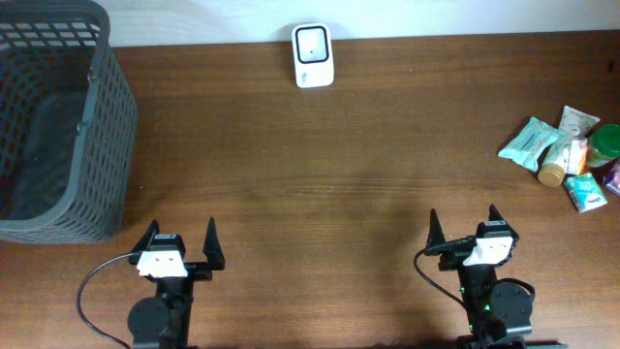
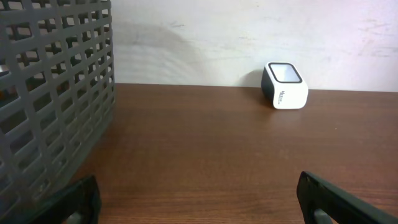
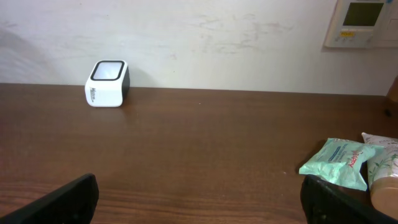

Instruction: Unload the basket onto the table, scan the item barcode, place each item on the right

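Presently the barcode scanner [image 1: 313, 55] stands at the far edge of the bench [image 1: 320, 174], near the middle and against the wall. It is a white block with a dark-framed window. Seen from above, its long axis runs front to back, and the window faces upward.

The items for scanning lie in one cluster [image 1: 567, 155] at the right edge of the bench, well apart from the scanner. About six pieces show. They include a teal wipes pack [image 1: 528, 142] lying on a slant, a white pouch, a tan-capped bottle and a smaller teal pack. They overlap, so the count is not certain.

The surface is dark brown wood grain. The wall [image 3: 205, 37] behind is pale and scuffed, with one control panel [image 3: 360, 22] mounted at the upper right.

One grey lattice basket [image 1: 97, 126] sits at the far left.

Two arms are present at the near edge. The left hand [image 1: 182, 233] and right hand [image 1: 463, 218] both have their fingers spread wide, holding nothing and touching nothing.
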`<state>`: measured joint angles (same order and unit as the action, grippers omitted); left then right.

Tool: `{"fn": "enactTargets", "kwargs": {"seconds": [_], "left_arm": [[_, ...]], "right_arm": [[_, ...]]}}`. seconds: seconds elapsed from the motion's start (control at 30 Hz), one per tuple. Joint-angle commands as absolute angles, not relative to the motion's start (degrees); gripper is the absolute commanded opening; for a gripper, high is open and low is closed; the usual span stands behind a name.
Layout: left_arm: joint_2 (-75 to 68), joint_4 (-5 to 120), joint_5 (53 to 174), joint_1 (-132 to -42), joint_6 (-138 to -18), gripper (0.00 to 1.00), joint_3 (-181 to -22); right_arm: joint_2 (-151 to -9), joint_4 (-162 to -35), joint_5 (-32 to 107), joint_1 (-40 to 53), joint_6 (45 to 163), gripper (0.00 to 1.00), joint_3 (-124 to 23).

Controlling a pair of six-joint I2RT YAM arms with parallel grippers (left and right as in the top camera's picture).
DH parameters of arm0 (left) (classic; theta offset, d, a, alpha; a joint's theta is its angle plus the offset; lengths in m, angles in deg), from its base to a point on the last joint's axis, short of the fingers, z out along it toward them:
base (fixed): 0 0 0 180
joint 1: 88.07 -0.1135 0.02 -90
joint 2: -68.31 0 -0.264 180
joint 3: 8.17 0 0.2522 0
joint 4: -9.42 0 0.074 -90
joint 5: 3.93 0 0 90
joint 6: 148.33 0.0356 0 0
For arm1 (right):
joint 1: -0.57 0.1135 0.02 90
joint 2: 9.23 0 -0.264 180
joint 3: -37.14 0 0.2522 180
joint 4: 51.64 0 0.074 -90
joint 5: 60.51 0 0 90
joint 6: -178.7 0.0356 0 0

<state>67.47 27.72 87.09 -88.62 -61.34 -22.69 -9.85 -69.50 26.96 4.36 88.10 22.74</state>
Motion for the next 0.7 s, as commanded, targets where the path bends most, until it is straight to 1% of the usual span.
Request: {"fn": "enactTargets", "kwargs": {"seconds": [0.0, 0.67], "left_arm": [[68.0, 28.0, 86.7, -88.7, -61.5, 0.99, -22.4], [68.0, 28.0, 86.7, -88.7, -61.5, 0.99, -22.4]], "right_arm": [[-9.5, -70.0, 26.9, 4.6, 88.3, 0.99, 23.1], [-9.4, -69.9, 26.7, 2.7, 88.1, 0.99, 23.1]]}}
